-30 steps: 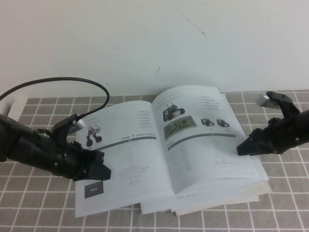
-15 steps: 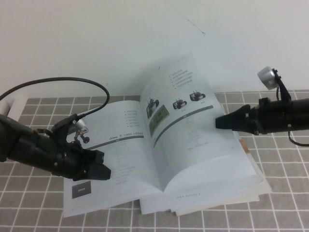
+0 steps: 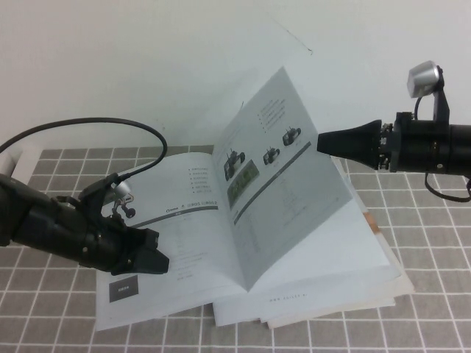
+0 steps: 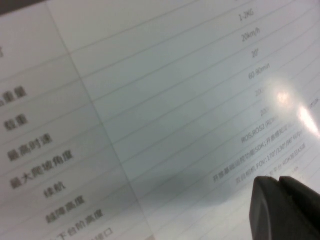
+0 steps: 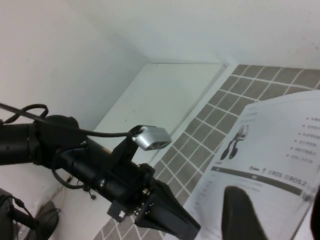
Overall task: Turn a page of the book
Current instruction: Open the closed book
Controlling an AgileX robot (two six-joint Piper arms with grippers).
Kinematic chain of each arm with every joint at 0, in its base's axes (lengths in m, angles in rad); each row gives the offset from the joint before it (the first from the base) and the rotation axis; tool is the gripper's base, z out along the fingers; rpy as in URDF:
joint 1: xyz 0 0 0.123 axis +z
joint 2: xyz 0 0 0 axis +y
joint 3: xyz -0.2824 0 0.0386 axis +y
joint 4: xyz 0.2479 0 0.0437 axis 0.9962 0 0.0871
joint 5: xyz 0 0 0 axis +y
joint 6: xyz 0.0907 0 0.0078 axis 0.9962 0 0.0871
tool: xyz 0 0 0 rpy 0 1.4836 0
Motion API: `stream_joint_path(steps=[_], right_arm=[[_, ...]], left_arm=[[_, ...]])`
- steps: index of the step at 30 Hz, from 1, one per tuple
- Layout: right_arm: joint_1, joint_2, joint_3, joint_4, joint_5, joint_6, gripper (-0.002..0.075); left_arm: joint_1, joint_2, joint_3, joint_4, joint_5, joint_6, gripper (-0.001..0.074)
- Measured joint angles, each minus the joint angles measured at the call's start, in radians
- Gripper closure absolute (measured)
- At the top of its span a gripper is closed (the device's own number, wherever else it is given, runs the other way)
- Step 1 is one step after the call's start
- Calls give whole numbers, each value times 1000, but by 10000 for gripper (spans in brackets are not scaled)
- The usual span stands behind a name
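Observation:
The book (image 3: 184,243) lies open on the tiled table. Its page (image 3: 283,184) with the black wheeled robot, green picture and table stands lifted steeply from the right half. My right gripper (image 3: 322,142) is at that page's raised outer edge, high above the table. In the right wrist view its fingers (image 5: 245,215) are apart, and the page's edge (image 5: 304,202) runs between them, close to the far one. My left gripper (image 3: 157,262) is shut and rests on the left page with the white-and-black robot. The left wrist view shows its tips (image 4: 279,184) touching printed table rows.
The book's lower pages (image 3: 368,294) fan out at the front right. The left arm's black cable (image 3: 110,125) loops over the back left. A white wall (image 3: 147,59) rises close behind the table. Grey tiled cloth (image 3: 434,309) surrounds the book.
My right gripper has risen and moved back from the book's right edge, taking the page from flat to steeply raised. My left gripper has stayed put on the left page.

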Motion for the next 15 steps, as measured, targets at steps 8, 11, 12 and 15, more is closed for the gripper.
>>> stream_joint_path(steps=[8, 11, 12, 15], right_arm=[[141, -6, -41, 0, 2, 0, 421], [214, -6, -82, 0, 2, 0, 421], [233, -6, -95, 0, 2, 0, 421], [293, -6, -139, 0, 8, 0, 421]], left_arm=[[0, 0, 0, 0, -1, 0, 738], [0, 0, 0, 0, -1, 0, 738], [0, 0, 0, 0, -1, 0, 738], [0, 0, -7, 4, 23, 0, 738]])
